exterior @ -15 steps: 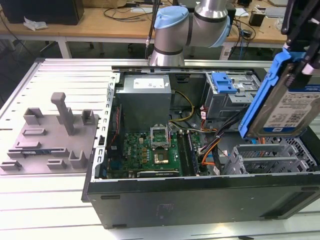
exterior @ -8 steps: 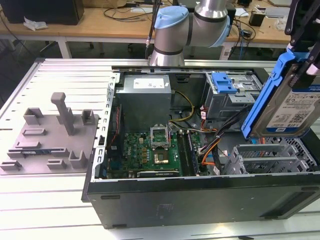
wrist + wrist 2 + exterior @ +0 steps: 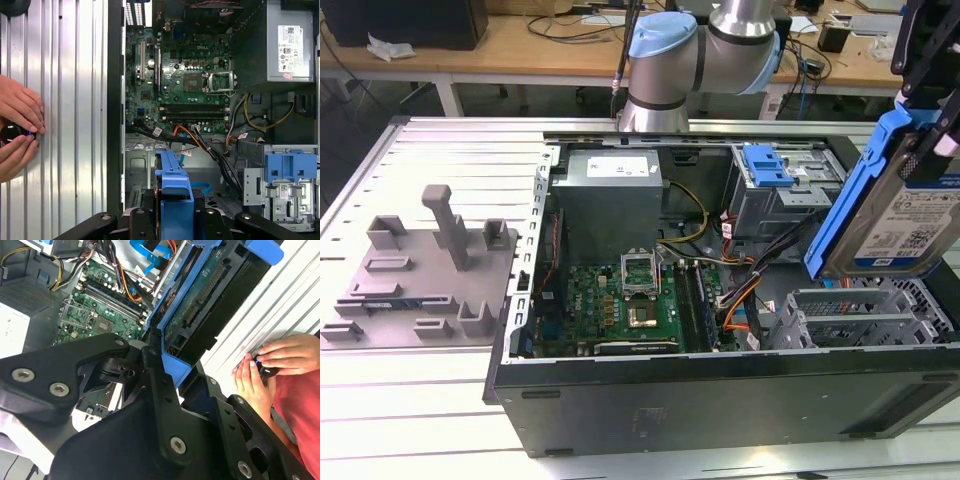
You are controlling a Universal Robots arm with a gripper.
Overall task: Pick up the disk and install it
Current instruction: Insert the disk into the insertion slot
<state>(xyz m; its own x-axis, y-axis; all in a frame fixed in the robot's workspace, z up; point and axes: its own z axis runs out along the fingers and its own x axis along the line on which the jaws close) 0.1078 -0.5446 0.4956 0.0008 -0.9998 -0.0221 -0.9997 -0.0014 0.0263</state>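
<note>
Clamps the claw point(image 3: 930, 100) shut on the disk point(image 3: 905, 215) at its blue handle end. Holds it on edge below the claw, long axis steep and leaning, label toward the exterior view. Cannot tell whether its lower edge touches the perforated grey bay point(image 3: 865, 315) beneath. Leaves open room farther out over the motherboard point(image 3: 620, 295); beyond, finds the blue latch point(image 3: 766, 165) on its cage point(image 3: 770, 208), and two hands point(image 3: 20, 107) on the ribbed table point(image 3: 75, 75) outside the case wall point(image 3: 115, 100).

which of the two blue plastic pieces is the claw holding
The blue carrier around the disk, gripped by the claw at the exterior view's right. The other, the blue latch, sits on the grey cage inside the case.
</note>
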